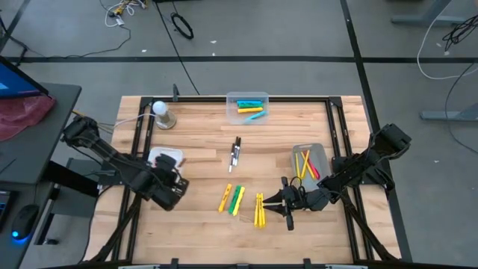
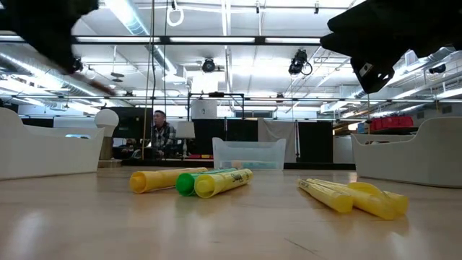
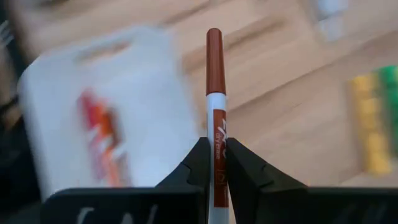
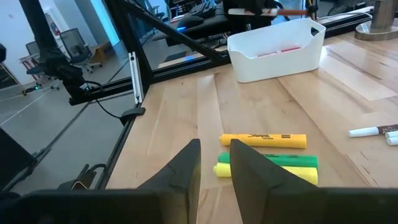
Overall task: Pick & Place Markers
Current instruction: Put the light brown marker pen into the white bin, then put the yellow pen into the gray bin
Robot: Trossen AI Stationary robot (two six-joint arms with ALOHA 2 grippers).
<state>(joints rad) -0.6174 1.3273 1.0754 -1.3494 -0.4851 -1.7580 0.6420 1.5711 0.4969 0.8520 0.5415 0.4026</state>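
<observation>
Only readable thing I can spot: black "Sharpie" script along the barrel of the yellow highlighter (image 4: 263, 140) lying on the worktop (image 4: 186, 112), just beside the green highlighter (image 4: 292, 161). The red-capped marker (image 3: 215, 112) has a red label band with white lettering, but it's too blurry to read

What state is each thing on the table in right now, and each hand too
left hand: shut on red-capped marker, over the white bin
right hand: open, empty, beside the loose yellow and green markers
black-capped markers: lying mid-table
clear bin: holds blue, yellow and green markers
grey bin: holds slim yellow and red markers
</observation>
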